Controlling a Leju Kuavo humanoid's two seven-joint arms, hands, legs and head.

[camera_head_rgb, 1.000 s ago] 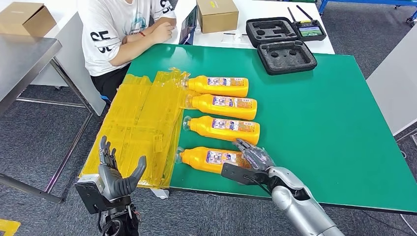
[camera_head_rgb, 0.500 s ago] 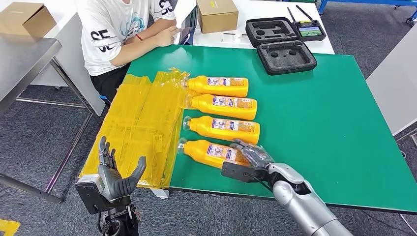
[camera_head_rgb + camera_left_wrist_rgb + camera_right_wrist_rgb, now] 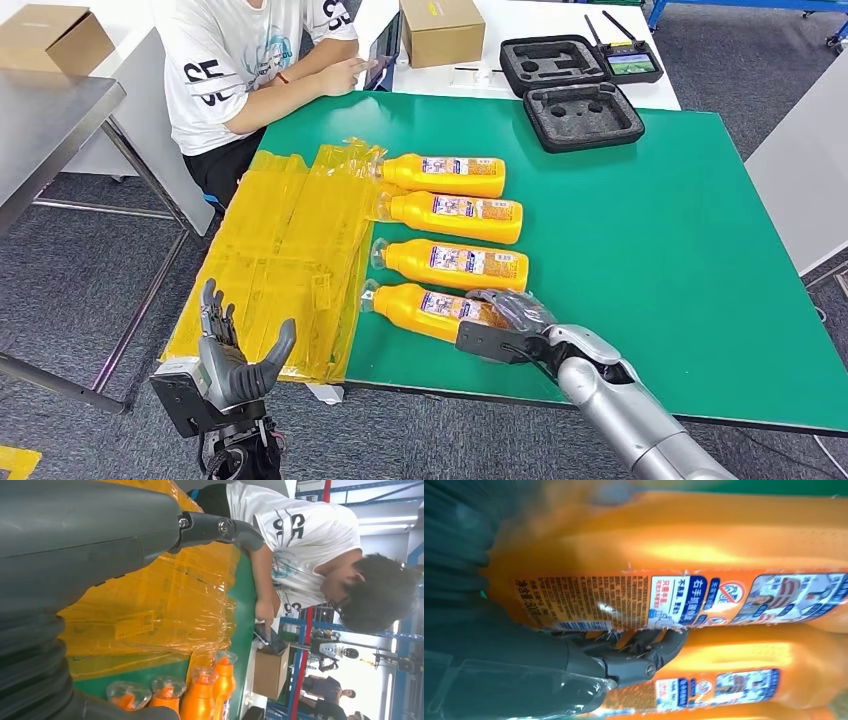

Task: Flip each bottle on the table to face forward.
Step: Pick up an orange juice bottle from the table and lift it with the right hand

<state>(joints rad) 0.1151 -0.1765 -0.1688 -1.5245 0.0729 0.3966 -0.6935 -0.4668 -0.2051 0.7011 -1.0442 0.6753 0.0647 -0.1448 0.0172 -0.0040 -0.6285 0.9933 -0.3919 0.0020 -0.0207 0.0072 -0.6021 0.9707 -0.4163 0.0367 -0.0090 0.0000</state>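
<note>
Right hand [image 3: 503, 312] clamped on the base of the nearest bottle [image 3: 430, 309], which has swung askew since 1 second ago, so flip 1 looks underway. Left hand [image 3: 232, 362] hangs open off-table.

High head view; wrist views close, sharing bottles [image 3: 455, 260].

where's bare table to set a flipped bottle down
Bare green table lies to the right of the four bottles, below the foam case. The left side is crowded: yellow plastic sheets against the caps, right hand on the nearest bottle.
</note>
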